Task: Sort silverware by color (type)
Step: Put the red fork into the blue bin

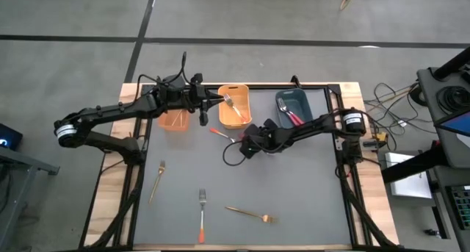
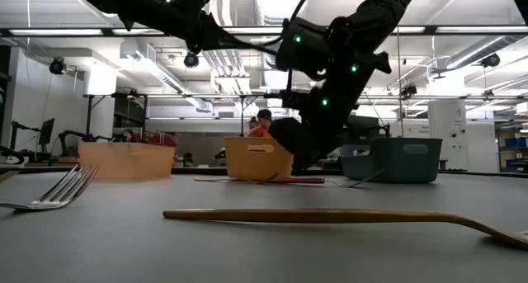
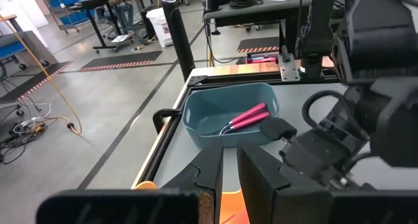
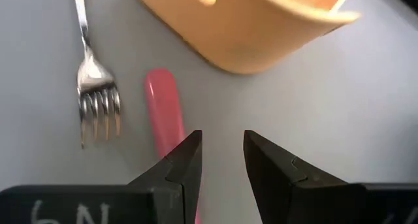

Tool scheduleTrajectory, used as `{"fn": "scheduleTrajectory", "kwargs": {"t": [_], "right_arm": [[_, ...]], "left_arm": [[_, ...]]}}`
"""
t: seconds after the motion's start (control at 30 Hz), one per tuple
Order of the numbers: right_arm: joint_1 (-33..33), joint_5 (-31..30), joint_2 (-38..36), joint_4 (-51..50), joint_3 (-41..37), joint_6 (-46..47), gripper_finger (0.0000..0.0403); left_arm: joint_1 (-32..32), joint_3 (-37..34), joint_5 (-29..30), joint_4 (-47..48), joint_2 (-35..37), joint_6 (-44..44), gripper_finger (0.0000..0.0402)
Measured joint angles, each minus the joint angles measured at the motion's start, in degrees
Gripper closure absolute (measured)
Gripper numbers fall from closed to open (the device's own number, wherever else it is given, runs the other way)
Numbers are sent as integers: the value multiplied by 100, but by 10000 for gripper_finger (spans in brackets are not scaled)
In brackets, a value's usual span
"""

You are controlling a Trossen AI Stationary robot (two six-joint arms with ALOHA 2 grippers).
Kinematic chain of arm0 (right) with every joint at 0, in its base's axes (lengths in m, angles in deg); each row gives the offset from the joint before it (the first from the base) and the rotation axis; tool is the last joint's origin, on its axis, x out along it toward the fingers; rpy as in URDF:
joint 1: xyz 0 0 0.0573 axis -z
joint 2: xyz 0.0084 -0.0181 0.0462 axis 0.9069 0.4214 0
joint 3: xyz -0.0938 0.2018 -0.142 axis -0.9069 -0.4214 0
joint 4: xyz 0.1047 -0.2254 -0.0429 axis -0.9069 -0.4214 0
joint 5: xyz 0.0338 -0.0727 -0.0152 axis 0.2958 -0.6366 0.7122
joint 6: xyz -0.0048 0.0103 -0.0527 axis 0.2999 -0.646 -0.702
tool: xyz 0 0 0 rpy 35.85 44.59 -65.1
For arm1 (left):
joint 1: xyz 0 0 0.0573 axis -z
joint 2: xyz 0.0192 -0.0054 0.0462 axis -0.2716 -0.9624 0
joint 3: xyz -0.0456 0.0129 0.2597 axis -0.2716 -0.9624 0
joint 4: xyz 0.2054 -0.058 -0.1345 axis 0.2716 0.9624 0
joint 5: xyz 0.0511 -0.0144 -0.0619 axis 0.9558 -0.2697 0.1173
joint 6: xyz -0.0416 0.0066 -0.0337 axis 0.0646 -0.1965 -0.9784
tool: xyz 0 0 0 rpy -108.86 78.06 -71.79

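A red-handled fork [image 1: 220,135] lies on the grey mat [image 1: 294,186] near the middle orange bin [image 1: 235,109]. My right gripper [image 1: 248,145] hangs low over it, slanting down, open; the red handle [image 4: 163,106] runs in beside one finger [image 4: 179,168]. A second fork's silver tines [image 4: 98,110] lie next to it. My left gripper [image 1: 218,98] hovers at the middle bin's rim with only a narrow gap [image 3: 228,178] and nothing in it. An orange-handled fork [image 1: 233,106] lies slanted in that bin. My right gripper stands with one finger over the red fork's handle, past its end [image 4: 171,136], coming from above at a slant. The finger hides part of the handle, and I cannot tell whether it touches. The fork lies flat on the mat.
The blue bin [image 1: 294,105] at the back right holds pink-handled forks [image 3: 247,116]. A pale orange bin [image 1: 175,120] stands at the back left. Loose on the near mat lie a gold fork [image 1: 156,180], an orange-handled fork [image 1: 201,215] and another gold fork [image 1: 250,214].
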Motion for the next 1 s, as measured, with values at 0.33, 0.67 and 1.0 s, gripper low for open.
{"fn": "scheduleTrajectory", "kwargs": {"t": [0.33,0.67,1.0], "right_arm": [[-138,1157,6,-3,5,-107,302],[-330,1591,-208,-131,5,-307,329],[-141,1931,-612,-182,9,697,339]], "left_arm": [[0,0,0,0,0,2,372],[0,0,0,2,0,3,372],[0,0,0,6,0,4,372]]}}
